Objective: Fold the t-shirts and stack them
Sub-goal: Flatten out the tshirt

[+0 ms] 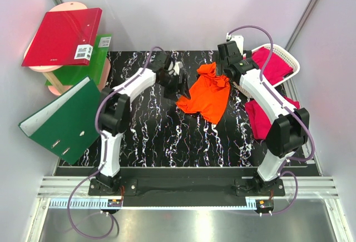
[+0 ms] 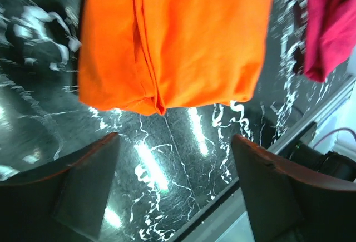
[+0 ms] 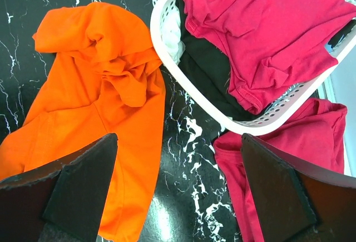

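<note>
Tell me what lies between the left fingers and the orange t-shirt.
Only bare black marbled table, seen in the left wrist view, separates the left fingers from the orange t-shirt.

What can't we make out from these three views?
- Top view: the right arm hides much of the pink shirt on the table.
- Right wrist view: the pink shirt in the basket lies over a dark cloth; what that cloth is cannot be told.
- Left wrist view: the top edge cuts off the orange shirt, so its collar and sleeves are unseen there.
</note>
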`<state>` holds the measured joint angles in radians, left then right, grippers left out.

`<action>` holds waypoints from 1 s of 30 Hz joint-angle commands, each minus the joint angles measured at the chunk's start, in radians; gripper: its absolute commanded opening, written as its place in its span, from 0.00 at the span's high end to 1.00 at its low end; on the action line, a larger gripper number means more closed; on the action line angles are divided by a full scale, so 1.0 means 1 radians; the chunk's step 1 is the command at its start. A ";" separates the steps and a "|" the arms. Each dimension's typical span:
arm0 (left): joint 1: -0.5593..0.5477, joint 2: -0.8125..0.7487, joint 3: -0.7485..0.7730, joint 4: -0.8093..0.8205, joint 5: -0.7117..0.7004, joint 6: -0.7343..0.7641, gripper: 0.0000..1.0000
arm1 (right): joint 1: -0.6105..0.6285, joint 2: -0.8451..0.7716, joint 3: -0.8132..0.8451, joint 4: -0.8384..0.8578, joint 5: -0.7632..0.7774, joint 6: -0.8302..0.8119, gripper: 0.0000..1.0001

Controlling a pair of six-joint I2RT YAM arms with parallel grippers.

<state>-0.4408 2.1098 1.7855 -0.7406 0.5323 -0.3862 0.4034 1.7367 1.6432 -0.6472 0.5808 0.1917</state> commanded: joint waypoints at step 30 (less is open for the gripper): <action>-0.072 0.191 0.126 -0.031 0.077 0.023 1.00 | 0.006 0.003 0.017 -0.020 -0.015 -0.008 0.00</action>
<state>-0.5041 2.3188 1.8790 -0.7761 0.5945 -0.3676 0.4038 1.7370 1.6432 -0.6716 0.5739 0.1905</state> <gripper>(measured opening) 0.017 0.994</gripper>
